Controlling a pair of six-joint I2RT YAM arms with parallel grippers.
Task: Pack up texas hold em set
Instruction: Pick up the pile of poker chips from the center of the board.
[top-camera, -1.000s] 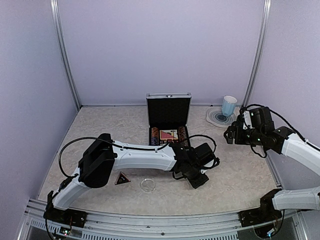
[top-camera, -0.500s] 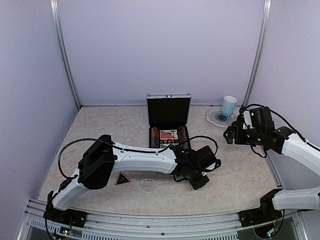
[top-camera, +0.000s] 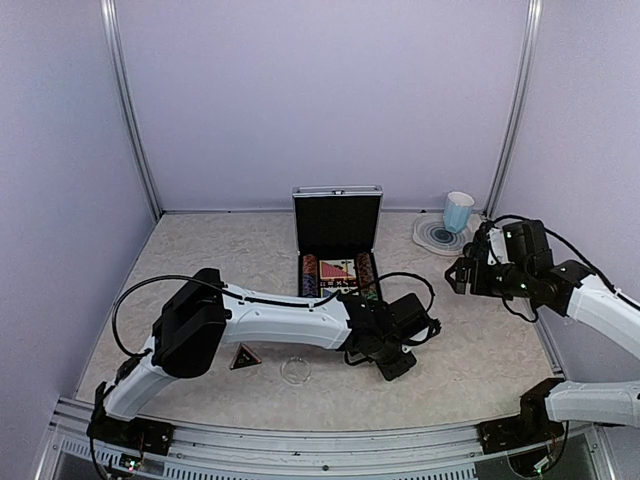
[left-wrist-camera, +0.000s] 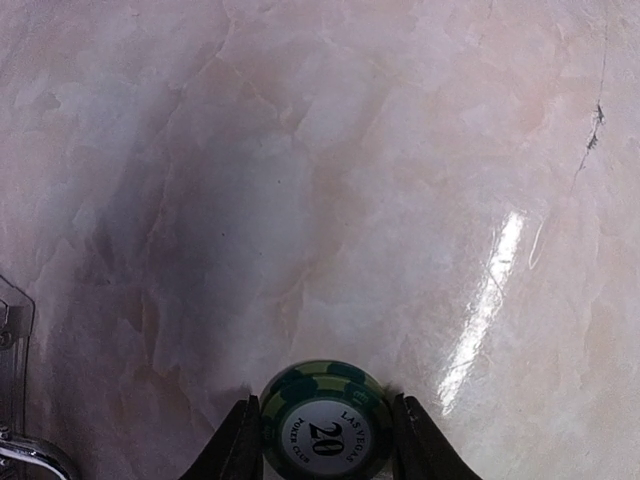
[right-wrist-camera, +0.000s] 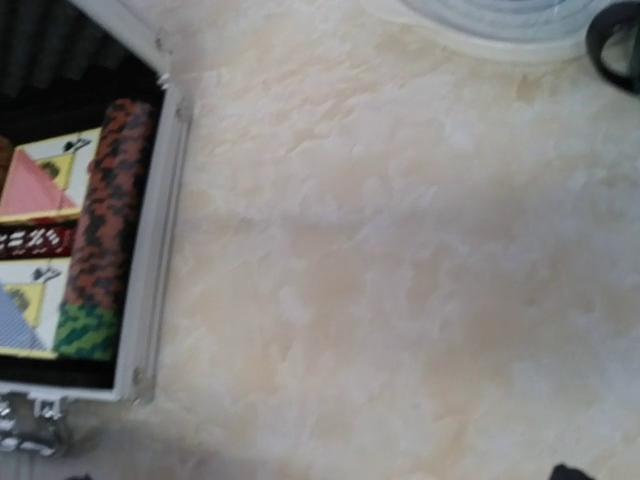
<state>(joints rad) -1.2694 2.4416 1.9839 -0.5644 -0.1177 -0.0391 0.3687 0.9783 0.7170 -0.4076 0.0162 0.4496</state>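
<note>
The silver briefcase (top-camera: 338, 192) stands open at the back centre, with chip rows and card decks in its black base (right-wrist-camera: 150, 250). A stack of green poker chips (left-wrist-camera: 325, 432) marked 20 lies on the table in front of the case. My left gripper (left-wrist-camera: 325, 400) has a finger pressed on each side of it, low over the table (top-camera: 395, 360). A black triangle (top-camera: 245, 357) and a clear disc (top-camera: 295, 371) lie near the front left. My right gripper (top-camera: 460, 272) hovers open and empty to the right of the case.
A light-blue mug (top-camera: 458, 211) stands on a round swirled coaster (top-camera: 436, 237) at the back right, and the coaster's rim (right-wrist-camera: 500, 20) shows in the right wrist view. Purple walls close in the table on three sides.
My left gripper has narrowed onto the green chip stack. The right arm has shifted a little.
</note>
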